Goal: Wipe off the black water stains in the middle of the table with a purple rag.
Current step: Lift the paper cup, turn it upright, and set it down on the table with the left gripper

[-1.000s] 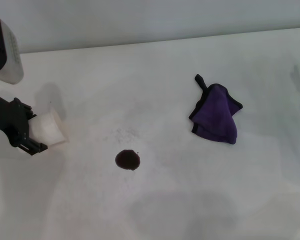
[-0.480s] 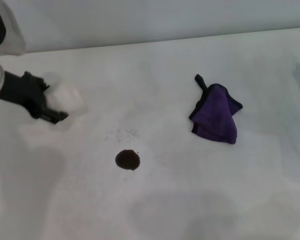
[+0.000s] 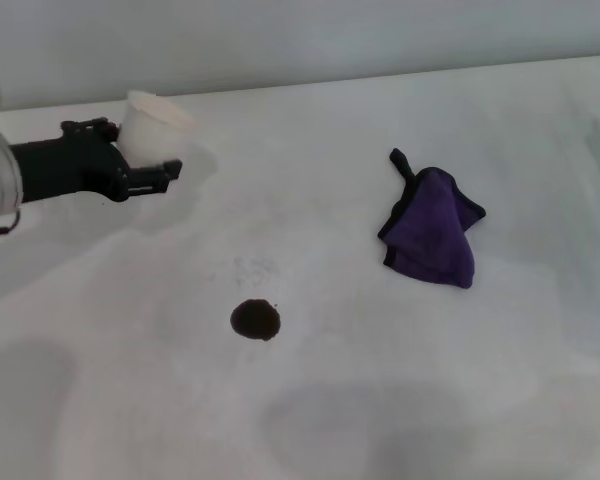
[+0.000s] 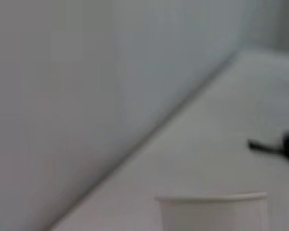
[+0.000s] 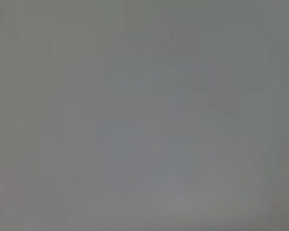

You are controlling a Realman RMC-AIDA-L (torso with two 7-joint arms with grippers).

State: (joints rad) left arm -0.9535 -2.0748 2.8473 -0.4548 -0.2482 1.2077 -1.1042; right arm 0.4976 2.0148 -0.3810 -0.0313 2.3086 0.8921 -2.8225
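The black water stain [image 3: 254, 320] is a small round dark blot on the white table [image 3: 310, 420], left of centre. The purple rag [image 3: 432, 228] lies crumpled to its right and farther back, with its black tail pointing away; its tail also shows in the left wrist view [image 4: 260, 144]. My left gripper [image 3: 145, 150] is at the far left, well behind the stain. It is shut on a white paper cup [image 3: 150, 120] and holds it tilted above the table. The cup's rim shows in the left wrist view [image 4: 214, 209]. My right gripper is out of view.
A faint grey speckled smudge [image 3: 252, 268] lies just behind the stain. A grey wall [image 3: 300, 40] runs along the table's far edge. The right wrist view shows only a blank grey surface.
My left gripper has lifted the paper cup from a tilted position low at the left. It has swung the cup back and to the right, still tilted near the far edge. The rag and stain have not moved.
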